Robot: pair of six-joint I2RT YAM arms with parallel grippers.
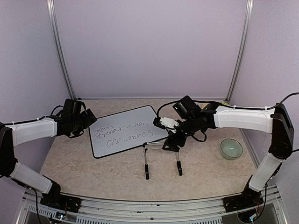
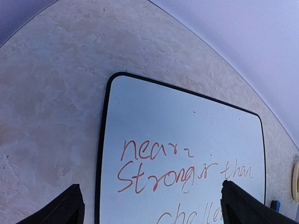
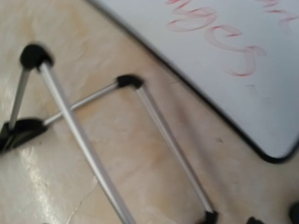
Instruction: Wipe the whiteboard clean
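Left gripper (image 1: 87, 122): released, fingers wide, at the left edge of the whiteboard.
Right gripper (image 1: 170, 143): spread, grasping nothing, centre frame over the stand's top.
Tabletop (image 1: 117, 175): beige, marbled.
Whiteboard (image 1: 122, 131): flat on the tabletop, centre-left, red handwriting.
Wire stand (image 1: 145, 164): standing by the board's lower right corner.
Green bowl (image 1: 231, 148): right.

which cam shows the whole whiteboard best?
Top external: the whole whiteboard is in frame, with every line of writing visible, though small. Left wrist is closer and sharper but cuts off the bottom line. Right wrist catches only one blurred corner beside the wire stand.
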